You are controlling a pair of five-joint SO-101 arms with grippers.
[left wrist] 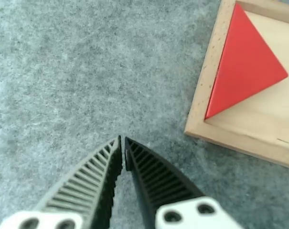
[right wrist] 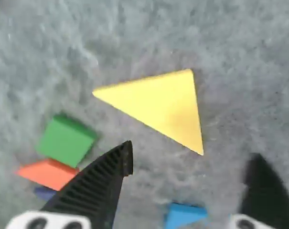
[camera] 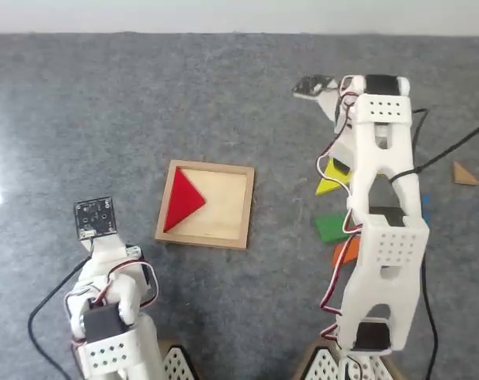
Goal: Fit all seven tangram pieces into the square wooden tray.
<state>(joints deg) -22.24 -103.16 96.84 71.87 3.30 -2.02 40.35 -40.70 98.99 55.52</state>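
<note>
The square wooden tray lies mid-table with a large red triangle in its left half. My left gripper is shut and empty above bare carpet, just off the tray corner where the red triangle sits. The right arm stretches over the loose pieces. My right gripper is open above the carpet, close to the yellow triangle and not touching it. Near it lie a green square, an orange piece and a blue piece.
From the high camera the yellow triangle, green square and orange piece line up right of the tray, partly under the right arm. A small tan triangle lies far right. Grey carpet covers the table.
</note>
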